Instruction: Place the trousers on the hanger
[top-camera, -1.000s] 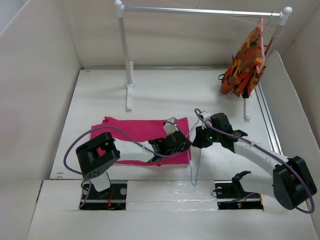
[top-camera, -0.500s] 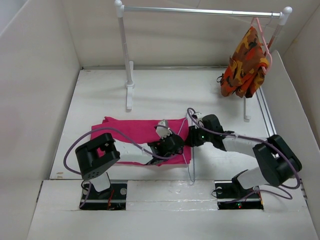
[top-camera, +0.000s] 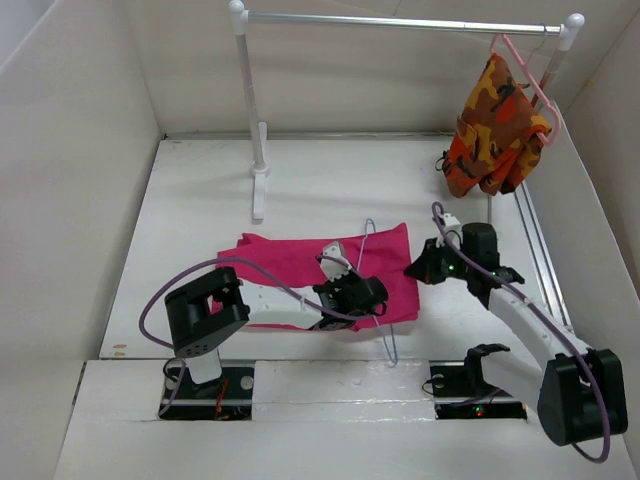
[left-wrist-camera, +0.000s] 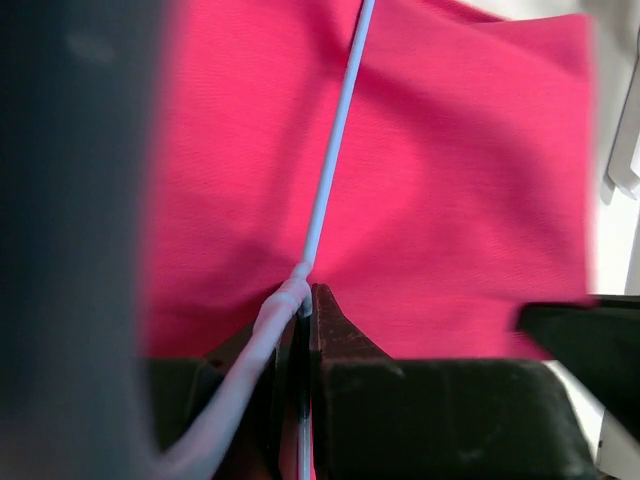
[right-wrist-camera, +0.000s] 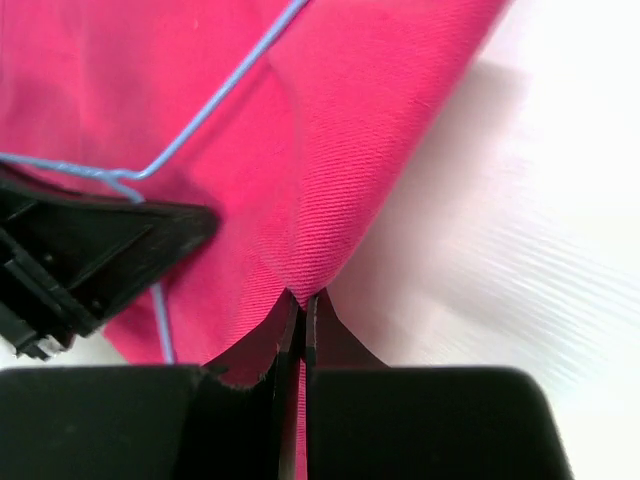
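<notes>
The magenta-pink trousers (top-camera: 300, 262) lie folded flat on the table, their right end pulled toward the right arm. The thin pale blue hanger (top-camera: 366, 250) lies across that right end, its wire running over and under the cloth. My left gripper (top-camera: 372, 296) is shut on the hanger wire (left-wrist-camera: 325, 180), with the pink cloth (left-wrist-camera: 460, 200) right under it. My right gripper (top-camera: 415, 270) is shut on the right edge of the trousers (right-wrist-camera: 330, 180). The hanger wire (right-wrist-camera: 210, 110) and the left gripper's black body (right-wrist-camera: 90, 250) show in the right wrist view.
A white clothes rail (top-camera: 400, 22) stands at the back on two posts. A salmon-pink hanger (top-camera: 528, 70) with an orange, red and yellow patterned garment (top-camera: 495, 130) hangs at its right end. White walls (top-camera: 70, 150) enclose the table on three sides.
The right gripper has drawn back to the right, pulling the trousers' right end with it. The left gripper still holds the hanger, whose wire now lies over the cloth. The patterned garment swings.
</notes>
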